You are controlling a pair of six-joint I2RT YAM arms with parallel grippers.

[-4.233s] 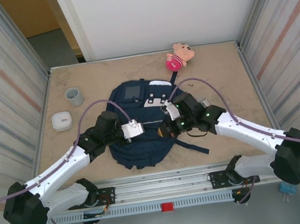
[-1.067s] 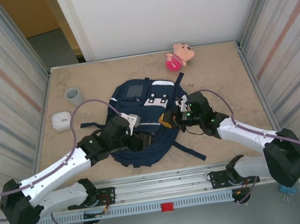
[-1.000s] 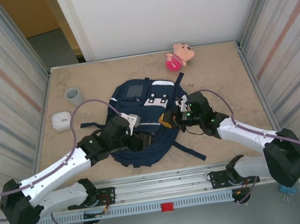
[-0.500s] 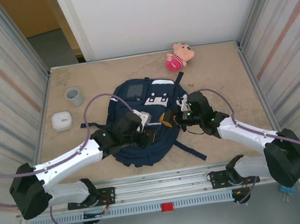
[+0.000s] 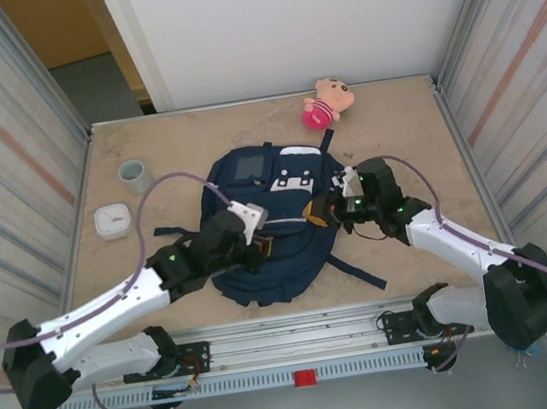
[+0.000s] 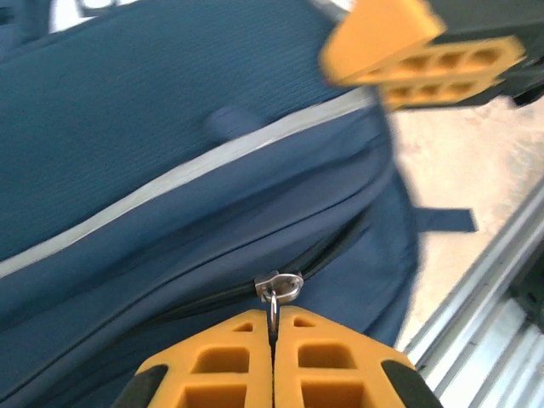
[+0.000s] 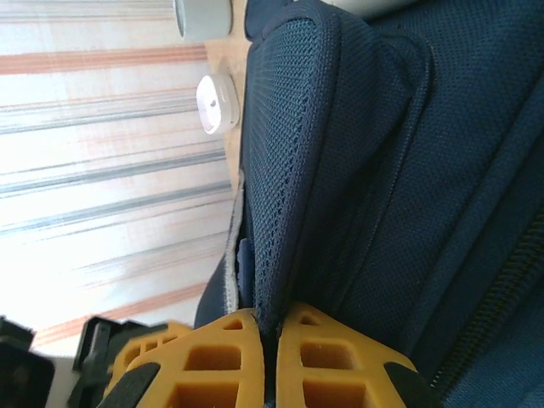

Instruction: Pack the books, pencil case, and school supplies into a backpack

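Note:
The navy backpack (image 5: 267, 266) lies flat in the middle of the table, its white patch toward the far side. My left gripper (image 5: 262, 248) (image 6: 274, 316) is shut on the metal ring of the zipper pull (image 6: 279, 286), on the bag's front. From the right, my right gripper (image 5: 317, 213) (image 7: 268, 321) is shut on a raised fold of the backpack's fabric (image 7: 293, 161). The right gripper's orange fingers (image 6: 416, 51) appear just beyond the bag in the left wrist view. Books, pencil case and school supplies are out of view.
A pink-and-tan plush toy (image 5: 327, 102) lies at the far edge. A grey cup (image 5: 133, 174) and a white rounded box (image 5: 112, 221) stand left of the bag. A dark strap (image 5: 356, 276) trails toward the front rail (image 5: 302, 347).
My left gripper has closed onto the zipper pull. The right arm has drawn right with the fabric fold, and the backpack has shifted slightly right.

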